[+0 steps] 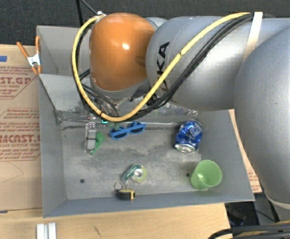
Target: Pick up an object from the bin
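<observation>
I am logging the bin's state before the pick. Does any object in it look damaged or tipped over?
The blue can near the right wall of the bin looks crushed and dented, and it lies on its side. The green cup below it in the view also seems tipped over. Nothing looks spilled.

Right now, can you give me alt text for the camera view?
The gripper is down in the left part of the grey bin, beside a small green piece. Blue sunglasses, a crushed blue can, a green cup and a small yellow-black object lie further right.
</observation>
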Available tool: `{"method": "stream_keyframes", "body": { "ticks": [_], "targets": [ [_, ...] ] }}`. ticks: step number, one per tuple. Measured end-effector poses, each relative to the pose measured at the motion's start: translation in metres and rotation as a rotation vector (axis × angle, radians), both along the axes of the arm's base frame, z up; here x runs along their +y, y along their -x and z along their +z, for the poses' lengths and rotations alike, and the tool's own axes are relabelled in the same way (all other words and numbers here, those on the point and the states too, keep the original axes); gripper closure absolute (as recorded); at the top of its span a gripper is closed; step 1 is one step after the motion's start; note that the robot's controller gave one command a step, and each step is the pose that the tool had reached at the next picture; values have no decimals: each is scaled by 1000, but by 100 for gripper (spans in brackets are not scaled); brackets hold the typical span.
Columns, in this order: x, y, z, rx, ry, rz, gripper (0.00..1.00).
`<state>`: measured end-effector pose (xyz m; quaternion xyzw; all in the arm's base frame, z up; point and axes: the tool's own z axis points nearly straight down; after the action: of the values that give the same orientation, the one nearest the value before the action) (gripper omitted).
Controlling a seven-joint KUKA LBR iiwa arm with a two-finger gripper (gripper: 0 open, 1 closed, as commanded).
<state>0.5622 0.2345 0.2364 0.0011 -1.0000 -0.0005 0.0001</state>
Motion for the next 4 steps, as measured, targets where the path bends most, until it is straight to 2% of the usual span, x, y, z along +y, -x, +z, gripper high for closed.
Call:
{"method": "stream_keyframes", "body": {
  "ticks": [1, 2, 3, 4],
  "targets": [
    [-65, -20, -168, -2, -1, 643, 0],
    [-74, -21, -135, -6, -1, 589, 0],
    [-85, -20, -137, -3, -1, 525, 0],
    [-102, -19, -166, -4, -1, 410, 0]
  ]
}}
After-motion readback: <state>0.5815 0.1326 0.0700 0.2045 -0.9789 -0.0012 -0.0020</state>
